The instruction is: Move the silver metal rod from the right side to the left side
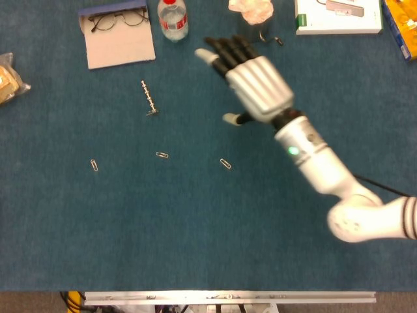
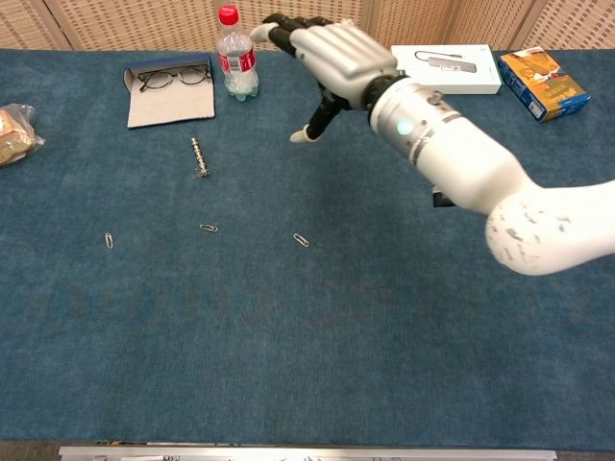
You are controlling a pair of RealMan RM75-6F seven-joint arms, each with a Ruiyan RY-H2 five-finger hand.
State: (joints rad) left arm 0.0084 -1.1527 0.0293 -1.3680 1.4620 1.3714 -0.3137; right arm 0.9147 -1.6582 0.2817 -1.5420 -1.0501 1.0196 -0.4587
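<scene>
Dark blue carpet-textured tabletop (image 1: 195,248) spans both views. White glossy right arm (image 1: 339,189) reaches in from the right edge, metal-backed right hand (image 1: 251,81) with black fingers (image 1: 225,49) raised over the middle-back of the table. Fingers spread, thumb out to the side, holding nothing. Left hand shows in neither view.

Containers: flat white rectangular box (image 1: 339,16) at the back right, grey item pictured on its lid, contents not visible. Open grey-and-blue cardboard case (image 1: 120,36) at back left, wire-frame glasses (image 1: 117,19) lying in its upper part. Clear plastic bottle with red cap (image 2: 233,53) upright just beside the case. Orange printed carton (image 2: 545,84) far right. Crinkled clear bag with something tan in it (image 1: 10,81) at the left edge.

Silver metal rod (image 1: 150,98), thin, ridged, shiny, lies flat left of centre, below the case, well apart from the hand.

Three small wire paperclips: (image 1: 94,165), (image 1: 161,154), (image 1: 225,163), in a loose row nearer the camera.
</scene>
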